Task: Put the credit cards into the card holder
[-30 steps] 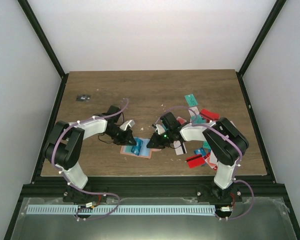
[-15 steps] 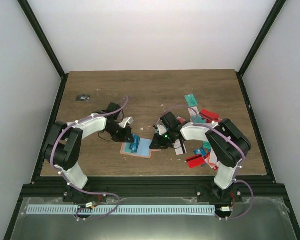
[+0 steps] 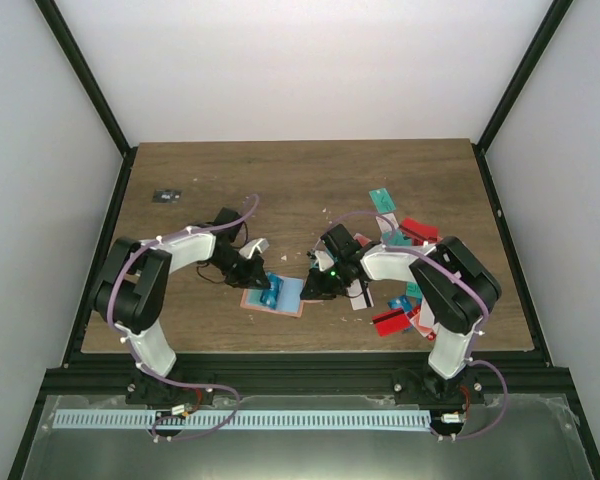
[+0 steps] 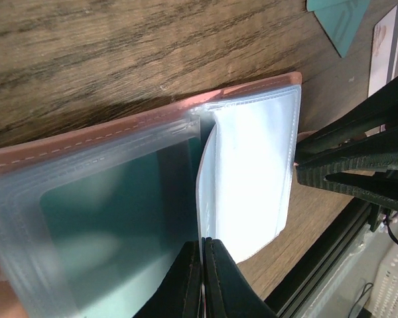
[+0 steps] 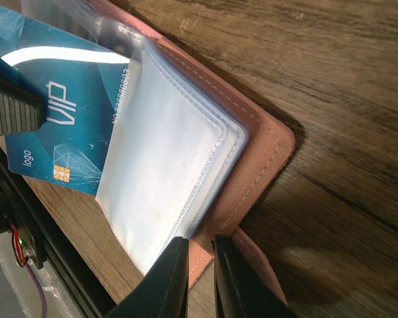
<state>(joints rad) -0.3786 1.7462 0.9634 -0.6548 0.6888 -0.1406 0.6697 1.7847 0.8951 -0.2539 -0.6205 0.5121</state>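
The salmon-pink card holder point(image 3: 288, 300) lies open on the wood table between my grippers, its clear sleeves fanned up point(image 5: 166, 165). My left gripper point(image 3: 263, 283) is shut on a blue "VIP" credit card point(image 5: 60, 126), seen edge-on between its jaws point(image 4: 203, 246). The card's far end lies among the sleeves point(image 4: 252, 165). One sleeve holds a teal card point(image 4: 106, 218). My right gripper point(image 3: 311, 287) is shut on the holder's salmon cover edge point(image 5: 252, 172), pinching it about midway along the right side.
Several loose teal, red and white cards point(image 3: 400, 240) lie scattered right of the holder, with a red one point(image 3: 392, 322) near the front edge. A tiny dark object point(image 3: 166, 195) sits at the far left. The black table frame runs close in front.
My left gripper has shifted slightly right toward the holder with the blue card. The right gripper has stayed clamped on the cover.
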